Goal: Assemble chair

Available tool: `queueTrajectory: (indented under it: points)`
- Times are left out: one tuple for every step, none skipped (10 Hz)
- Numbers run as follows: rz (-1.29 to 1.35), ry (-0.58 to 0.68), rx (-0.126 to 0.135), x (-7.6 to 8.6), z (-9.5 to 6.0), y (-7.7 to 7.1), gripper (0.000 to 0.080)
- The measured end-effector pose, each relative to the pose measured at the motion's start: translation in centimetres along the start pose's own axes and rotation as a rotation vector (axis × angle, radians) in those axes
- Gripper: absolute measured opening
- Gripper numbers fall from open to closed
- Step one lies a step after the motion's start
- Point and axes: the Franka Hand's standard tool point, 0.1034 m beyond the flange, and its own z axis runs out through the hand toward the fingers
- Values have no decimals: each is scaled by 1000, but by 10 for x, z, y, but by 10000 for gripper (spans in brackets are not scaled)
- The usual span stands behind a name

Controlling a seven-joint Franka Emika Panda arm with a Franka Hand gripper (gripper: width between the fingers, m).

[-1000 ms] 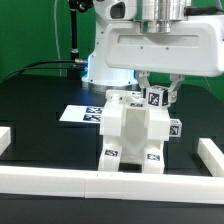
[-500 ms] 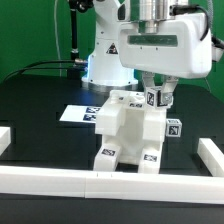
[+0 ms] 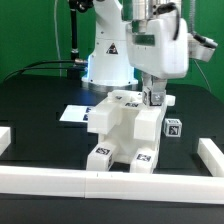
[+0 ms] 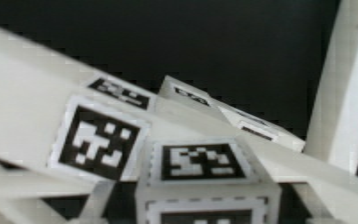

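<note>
The white chair assembly [image 3: 125, 130] stands mid-table, made of blocky parts with several black-and-white tags. My gripper [image 3: 156, 97] comes down from above onto its top at the exterior view's right. It is shut on a tagged upright part of the assembly. In the wrist view the tagged white faces of the assembly [image 4: 202, 160] fill the picture at very close range. The fingers themselves are hard to make out there. A small loose white part with a tag [image 3: 173, 127] lies on the black table just to the exterior view's right of the assembly.
The marker board [image 3: 75, 113] lies flat behind the assembly at the exterior view's left. White rails border the table at the front [image 3: 100, 184], the left [image 3: 5, 138] and the right [image 3: 210, 152]. The robot base [image 3: 105, 60] stands behind.
My wrist has turned about its upright axis, and the chair assembly has turned with it, its foot swinging toward the exterior view's left. The loose tagged part has stayed in place.
</note>
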Motion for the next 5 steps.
queueTrajectory:
  points:
    - [-23,0,0,0,0,0,287]
    - [-47,-1,-5,0,0,0,457]
    - [-168,-17,-29,-3,-1,1,579]
    - [-355,-28,-34,-2,-4,-2,579]
    - [-535,-37,-42,-3,-5,-1,637]
